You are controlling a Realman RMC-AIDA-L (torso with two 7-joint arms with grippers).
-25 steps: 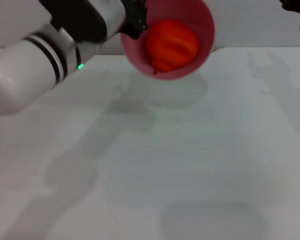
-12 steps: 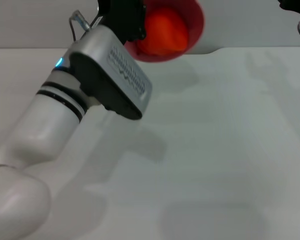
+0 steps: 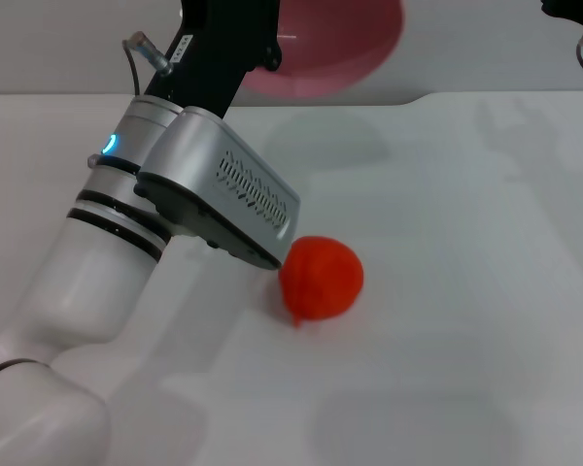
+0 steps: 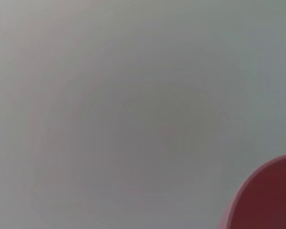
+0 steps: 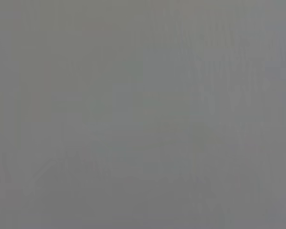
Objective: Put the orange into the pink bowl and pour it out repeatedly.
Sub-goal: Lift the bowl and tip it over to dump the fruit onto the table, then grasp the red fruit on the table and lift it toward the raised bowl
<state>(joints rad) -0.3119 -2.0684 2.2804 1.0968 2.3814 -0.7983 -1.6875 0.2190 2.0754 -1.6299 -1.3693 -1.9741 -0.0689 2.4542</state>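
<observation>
The orange [image 3: 321,277] lies on the white table [image 3: 447,291], just beside my left arm's wrist housing. My left gripper [image 3: 269,50] is raised at the far side of the table and is shut on the rim of the pink bowl [image 3: 345,44]. The bowl is lifted and tipped, and nothing shows inside it. A part of the bowl also shows in the left wrist view [image 4: 267,200]. My right gripper [image 3: 568,10] is parked at the far right corner, with only a dark bit of it in view. The right wrist view shows only plain grey.
My left forearm [image 3: 126,243] stretches across the left half of the table, from the near left corner up to the bowl. The table's far edge [image 3: 486,95] runs just below the bowl.
The orange has dropped out of the bowl onto the table and come towards me. My left arm has turned its wrist, tipping the bowl over and lifting it a little.
</observation>
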